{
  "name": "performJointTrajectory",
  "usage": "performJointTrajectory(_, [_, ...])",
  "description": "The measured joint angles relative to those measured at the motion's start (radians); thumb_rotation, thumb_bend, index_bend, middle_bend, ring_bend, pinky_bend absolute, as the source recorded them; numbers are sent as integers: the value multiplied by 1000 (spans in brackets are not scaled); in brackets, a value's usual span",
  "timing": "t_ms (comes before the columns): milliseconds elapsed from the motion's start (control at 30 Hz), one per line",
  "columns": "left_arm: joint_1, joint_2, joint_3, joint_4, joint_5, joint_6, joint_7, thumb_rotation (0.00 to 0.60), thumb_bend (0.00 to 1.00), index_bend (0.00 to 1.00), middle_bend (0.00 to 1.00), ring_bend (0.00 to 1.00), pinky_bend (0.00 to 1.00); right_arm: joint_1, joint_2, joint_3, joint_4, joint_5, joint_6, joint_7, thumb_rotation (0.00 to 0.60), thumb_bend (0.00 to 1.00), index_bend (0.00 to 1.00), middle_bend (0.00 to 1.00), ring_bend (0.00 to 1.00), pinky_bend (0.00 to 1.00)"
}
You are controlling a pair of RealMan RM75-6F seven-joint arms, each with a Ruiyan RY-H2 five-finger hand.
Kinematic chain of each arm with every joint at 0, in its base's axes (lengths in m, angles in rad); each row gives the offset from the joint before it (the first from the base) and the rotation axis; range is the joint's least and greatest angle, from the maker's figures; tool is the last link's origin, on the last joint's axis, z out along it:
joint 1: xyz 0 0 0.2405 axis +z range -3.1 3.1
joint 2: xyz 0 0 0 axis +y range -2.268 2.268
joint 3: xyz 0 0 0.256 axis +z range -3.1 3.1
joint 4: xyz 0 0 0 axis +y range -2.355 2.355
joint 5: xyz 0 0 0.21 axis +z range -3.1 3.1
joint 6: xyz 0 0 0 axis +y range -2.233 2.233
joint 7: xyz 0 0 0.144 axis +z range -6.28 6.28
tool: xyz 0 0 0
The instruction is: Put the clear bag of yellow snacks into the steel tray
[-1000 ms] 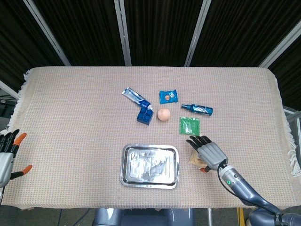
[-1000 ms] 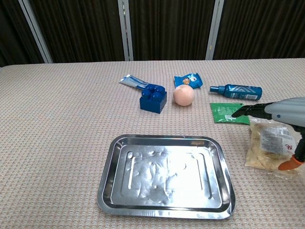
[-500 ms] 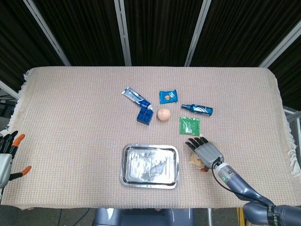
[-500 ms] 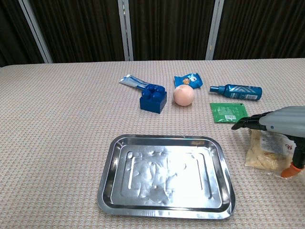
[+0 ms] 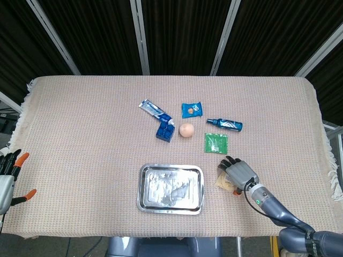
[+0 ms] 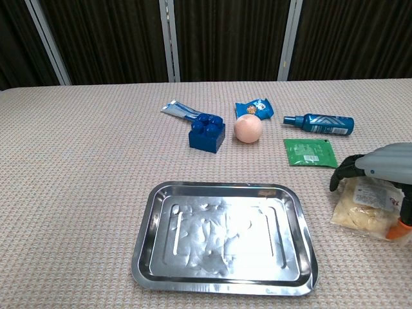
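Note:
The clear bag of yellow snacks lies on the cloth just right of the steel tray, which has nothing in it. My right hand sits on top of the bag, fingers curled down over its far edge and the orange-tipped thumb at its near right corner. In the head view the bag peeks out left of that hand, beside the tray. My left hand hangs off the table's left edge, fingers spread, holding nothing.
Behind the tray lie a blue brick, a peach ball, a blue snack packet, a tube, a blue spray bottle and a green packet close to my right hand.
My right hand's fingers, stretched flat over the bag before, have curled down around its far edge. The bag has stayed on the cloth; the left hand barely moved.

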Motion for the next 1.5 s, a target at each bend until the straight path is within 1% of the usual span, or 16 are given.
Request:
performJointTrajectory(100, [-1,0,0,-1,-1,-2,2,600,121,91,0,0,0,2,-3,0,6,-21,9,23,600,5,406,320,265,490])
performJointTrajectory(300, [-6,0,-4,-2,-3,-7,4,600,120,91,0,0,0,11,11,7,-8,-52,23,48,600,7,416,328,280,495])
performJointTrajectory(433, [-10,2,-7,-6,-3,-9,8,600,119,91,0,0,0,22,48,24,-63,-83,42,59,600,7,417,330,286,503])
performJointTrajectory(567, [-12,1,-7,-12,-3,-11,12,600,119,91,0,0,0,46,87,53,-133,-133,59,87,600,8,416,330,290,504])
performJointTrajectory(733, [-12,4,-8,-17,-7,-11,14,600,121,91,0,0,0,73,95,73,-173,-196,64,154,600,8,415,330,290,504])
performJointTrajectory(900, [-13,5,-8,-18,-7,-12,12,600,120,89,0,0,0,108,66,74,-176,-274,47,239,600,8,413,330,290,504])
performJointTrajectory(1067, [-13,8,-8,-19,-11,-15,9,600,119,87,0,0,0,146,3,62,-136,-343,29,298,600,9,408,330,289,503])
performJointTrajectory(1233, [-12,11,-7,-20,-15,-17,8,600,120,87,0,0,0,182,-50,58,-106,-364,9,332,600,8,403,330,286,503])
performJointTrajectory(1367, [-10,12,-5,-23,-12,-14,7,600,119,87,0,0,0,210,-85,58,-95,-367,-14,319,600,9,395,330,280,502])
performJointTrajectory(1433, [-9,11,-5,-22,-13,-13,5,600,120,87,0,0,0,222,-101,58,-92,-364,-25,310,600,9,367,323,266,481])
performJointTrajectory(1467, [-9,11,-4,-21,-14,-13,4,600,120,86,0,0,0,228,-111,58,-89,-361,-31,304,600,9,317,304,245,448])
performJointTrajectory(1500, [-8,10,-4,-20,-15,-14,3,600,120,85,0,0,0,231,-119,59,-86,-357,-35,299,600,8,223,261,203,394])
